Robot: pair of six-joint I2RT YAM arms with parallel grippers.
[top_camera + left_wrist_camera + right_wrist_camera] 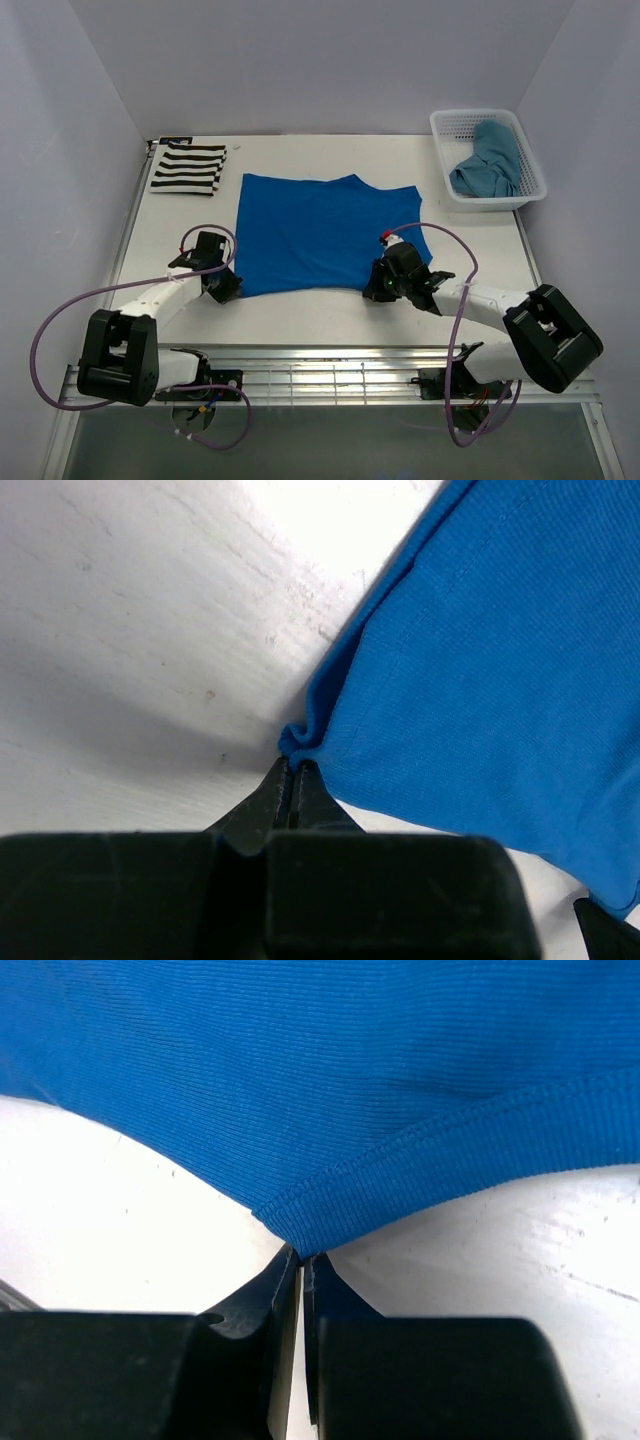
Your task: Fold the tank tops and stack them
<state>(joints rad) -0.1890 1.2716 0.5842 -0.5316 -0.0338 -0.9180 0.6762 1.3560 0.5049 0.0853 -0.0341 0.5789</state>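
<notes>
1. A white bench (330, 322) sits inside pale, bare walls, with the arm bases at its near edge.
2. Far left, at the back, the striped tank top (188, 167) lies folded small, apart from the rest.
3. The left jaws are pinched together on the near-left corner of the royal blue tank top (320, 232). The left wrist view shows a small bunch of blue cloth (300, 742) caught at their tips.
4. The blue top lies spread flat mid-bench. Its body stretches away from both pairs of jaws toward the far wall, and its near hem runs left to right between them.
5. The right jaws are clamped on the near-right corner. The right wrist view shows the stitched hem (330, 1195) coming to a point right at their tips.
6. Each arm holds the corner on its own side, so neither has to reach across. Judging by this, the coming fold depends on carrying the near hem up and away over the cloth, toward the far edge, with both corners kept level.
7. Far right, a white mesh basket (475, 112) holds the teal tank top (492, 160), crumpled and not yet folded.
</notes>
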